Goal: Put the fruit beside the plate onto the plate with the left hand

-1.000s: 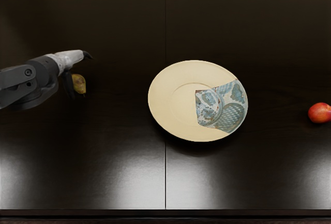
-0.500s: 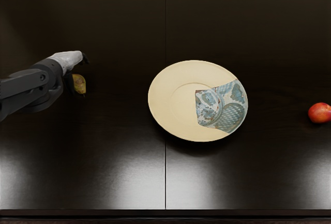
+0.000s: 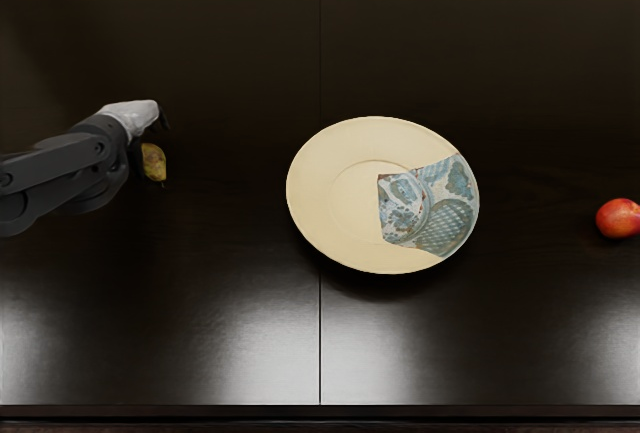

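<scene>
Left arm: dark, enters from the picture's left edge and reaches toward the upper left part of the tabletop.
Left hand: pale grey back, at the end of the arm, directly over the far-left side of the pear; I cannot tell whether it is open or closed on the fruit, as its dark parts merge with the dark surface.
Pear: small, yellowish brown, lying on the tabletop well to the left of the plate, partly hidden by the hand.
Plate: cream, round, near the centre, with a blue-patterned patch on its right side; no fruit on it.
Red fruit: round, near the right edge, well apart from the plate.
Right arm: out of view.
</scene>
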